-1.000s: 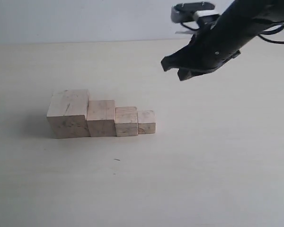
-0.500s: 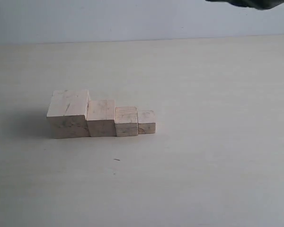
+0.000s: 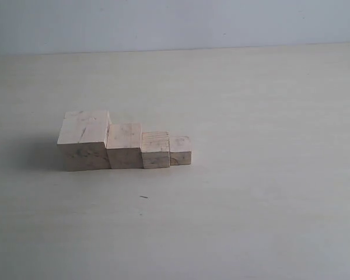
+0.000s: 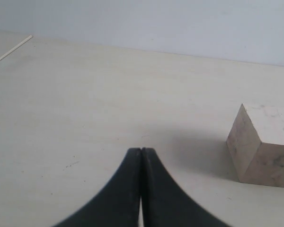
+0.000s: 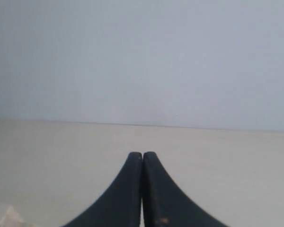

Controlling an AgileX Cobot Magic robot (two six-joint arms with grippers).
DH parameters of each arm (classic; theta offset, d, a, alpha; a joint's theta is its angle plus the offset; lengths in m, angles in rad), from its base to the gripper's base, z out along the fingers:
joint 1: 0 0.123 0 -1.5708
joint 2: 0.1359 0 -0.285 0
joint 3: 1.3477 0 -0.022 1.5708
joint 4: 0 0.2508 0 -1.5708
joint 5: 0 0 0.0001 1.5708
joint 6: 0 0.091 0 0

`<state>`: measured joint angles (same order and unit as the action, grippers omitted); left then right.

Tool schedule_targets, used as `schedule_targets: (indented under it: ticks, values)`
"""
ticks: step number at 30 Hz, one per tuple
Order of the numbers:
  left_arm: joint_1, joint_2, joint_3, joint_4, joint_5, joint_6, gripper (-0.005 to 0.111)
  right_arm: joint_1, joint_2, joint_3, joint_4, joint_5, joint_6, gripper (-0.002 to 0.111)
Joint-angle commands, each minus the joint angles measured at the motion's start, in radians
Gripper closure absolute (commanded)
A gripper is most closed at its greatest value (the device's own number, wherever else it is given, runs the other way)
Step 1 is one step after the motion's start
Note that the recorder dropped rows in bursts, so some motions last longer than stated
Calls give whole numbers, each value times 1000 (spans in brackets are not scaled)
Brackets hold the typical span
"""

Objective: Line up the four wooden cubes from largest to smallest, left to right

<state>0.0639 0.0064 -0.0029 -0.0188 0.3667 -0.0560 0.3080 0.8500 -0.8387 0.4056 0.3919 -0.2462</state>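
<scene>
Taking the largest cube [image 3: 84,140] as anchor: sits on the pale tabletop [image 3: 251,192] at the left end of a single row in the exterior view, with dark smudges on its front face and a thin crack line across its top. Touching its right side, the second-largest cube [image 3: 125,144]. Beyond that and again touching, the third cube [image 3: 156,149]. Farthest from the anchor, closing the row on the right, the smallest cube [image 3: 180,150]. Steps down in height away from the largest cube, one cube at a time. Front faces roughly in line with the largest cube's front (cannot tell whether exactly flush). In front of the row, off to the right of the largest cube and apart from it, a tiny dark speck [image 3: 144,197] on the tabletop. Behind the largest cube, well apart, a plain pale wall [image 3: 175,23].

In the left wrist view: left gripper [image 4: 141,150] with two black fingers pressed together tip to tip, no gap, nothing held. Hangs over bare tabletop, apart from the largest cube, seen there as one corner with its top and two side faces.

In the right wrist view: right gripper [image 5: 142,153] likewise closed flat, gripping nothing, pointed across the tabletop toward the wall. At one corner of that view, a pale blurred sliver [image 5: 9,217] (possibly a cube edge; cannot say which).
</scene>
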Motion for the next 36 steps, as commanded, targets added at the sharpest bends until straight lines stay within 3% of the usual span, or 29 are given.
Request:
schedule_targets:
  ticks: [1, 3, 6, 13, 19, 25, 32, 36]
  values:
    - [-6, -6, 3, 0, -12, -4, 107, -213, -273, 249, 23, -77, -22, 108]
    - [-6, -6, 3, 0, -12, -4, 107, -283, -424, 375, 21, -142, -91, 108]
    - [-6, -6, 3, 0, -12, -4, 107, -303, -607, 525, 21, -188, -231, 108]
    - [-6, -6, 3, 0, -12, -4, 107, -303, -775, 762, 25, -217, -192, 108]
    - [-6, -6, 3, 0, -12, -4, 107, -303, -780, 761, 5, -219, -90, 108]
    - [-6, -6, 3, 0, -12, -4, 107, -303, -780, 761, -357, -174, 246, 108]
    - [-6, -6, 3, 0, -12, -4, 107, -303, -821, 839, -352, -207, 229, 108]
    - [-6, -6, 3, 0, -12, -4, 107, -303, -850, 839, -335, -125, 227, 108]
